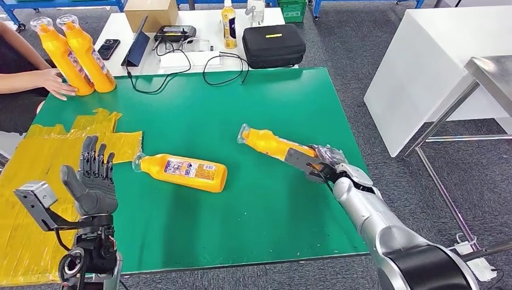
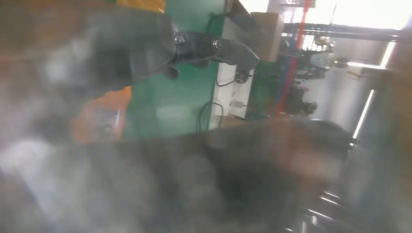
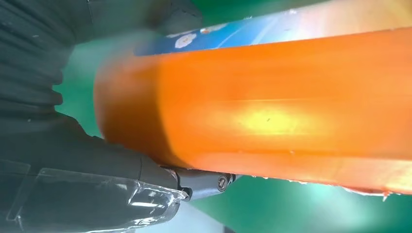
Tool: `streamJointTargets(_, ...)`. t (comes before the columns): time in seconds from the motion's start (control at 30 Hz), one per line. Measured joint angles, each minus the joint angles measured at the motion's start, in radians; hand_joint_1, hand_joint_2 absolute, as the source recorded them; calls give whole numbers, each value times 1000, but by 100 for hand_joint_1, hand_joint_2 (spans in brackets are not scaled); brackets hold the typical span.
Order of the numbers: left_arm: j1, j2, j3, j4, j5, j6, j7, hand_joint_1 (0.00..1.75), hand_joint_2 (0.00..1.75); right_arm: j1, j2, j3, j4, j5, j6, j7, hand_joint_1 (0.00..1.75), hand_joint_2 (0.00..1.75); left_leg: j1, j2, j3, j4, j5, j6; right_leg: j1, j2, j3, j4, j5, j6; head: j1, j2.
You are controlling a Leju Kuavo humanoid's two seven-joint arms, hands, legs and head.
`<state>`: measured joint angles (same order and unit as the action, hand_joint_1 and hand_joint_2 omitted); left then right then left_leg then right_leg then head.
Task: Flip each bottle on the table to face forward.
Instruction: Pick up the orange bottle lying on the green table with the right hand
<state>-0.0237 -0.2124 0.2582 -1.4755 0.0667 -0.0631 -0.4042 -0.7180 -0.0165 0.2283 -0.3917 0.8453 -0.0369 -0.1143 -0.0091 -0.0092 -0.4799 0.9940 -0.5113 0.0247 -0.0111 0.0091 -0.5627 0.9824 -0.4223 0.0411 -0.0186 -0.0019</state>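
Orange bottle (image 1: 268, 144) held at its base end by right robot hand (image 1: 318, 164), lying tilted over green desk (image 1: 272, 217), cap end pointing away toward far left. Base of that bottle hidden under the fingers in head view; in right wrist view, bottle (image 3: 272, 111) blurred and cut off at frame edge, label barely legible, thumb (image 3: 199, 182) pressed against its underside. Cannot tell whether bottle rested on desk or was lifted clear of it.

Left robot hand (image 1: 92, 175) raised over yellow sheet (image 1: 24, 199) at desk's left side, fingers apart and upright, palm bare, touching nothing. Left wrist view heavily smeared; only one dark fingertip (image 2: 233, 51) sharp against green.

Second orange bottle (image 1: 181, 172) flat on desk between the two hands, label up, cap toward left. Two more orange bottles (image 1: 75, 54) standing at far left corner, steadied by a person's hand (image 1: 55, 83).
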Motion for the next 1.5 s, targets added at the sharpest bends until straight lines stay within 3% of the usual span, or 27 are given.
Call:
streamJointTargets(0.07, 24, 1, 12, -18, 18, -1, 1, 0, 175, 18, -11, -41, -70, -79, 1, -39, 175, 175, 0, 0, -1, 0, 0, 0, 0, 0, -2, 0, 0, 0, 0, 0)
streamJointTargets(0.2, 77, 1, 44, -60, 57, -30, 22, 0, 175, 77, -38, -129, -297, -217, 30, -52, 175, 175, 0, -5, -4, 0, 0, 0, 0, -3, -4, 0, 0, 0, 0, 0)
streamJointTargets(0.33, 120, -2, 52, -81, 99, -98, 52, 0, 175, 158, -39, -179, -493, -265, 58, -82, 175, 175, 0, -5, -8, 0, 0, 0, 0, -3, -6, 0, -1, 0, 0, 0)
streamJointTargets(0.63, 166, -63, -11, -127, 171, -142, 80, 0, 175, 271, 87, -74, -758, -315, 52, -64, 175, 175, 0, -1, -9, 0, 0, 0, 0, -1, -10, 0, 0, 0, 0, 0)
streamJointTargets(0.9, 175, -76, -64, -144, 206, -132, 85, 0, 175, 278, 133, -4, -801, -345, 48, -54, 175, 175, 0, 0, -10, 0, 0, -1, 0, 0, -10, 0, 0, 0, 0, 0)
streamJointTargets(1.2, 154, -105, -198, -165, 236, -56, 83, 0, 175, 273, 298, 159, -710, -343, 5, -34, 175, 175, 1, 0, -10, -1, 0, -1, 1, 0, -11, 0, 0, 0, 0, 0)
streamJointTargets(1.5, 155, -108, -219, -199, 243, -24, 69, 0, 175, 274, 368, 287, -575, -392, -35, -39, 175, 175, 1, 0, -10, -1, 0, -1, 0, 0, -11, 0, 0, 0, 0, 0)
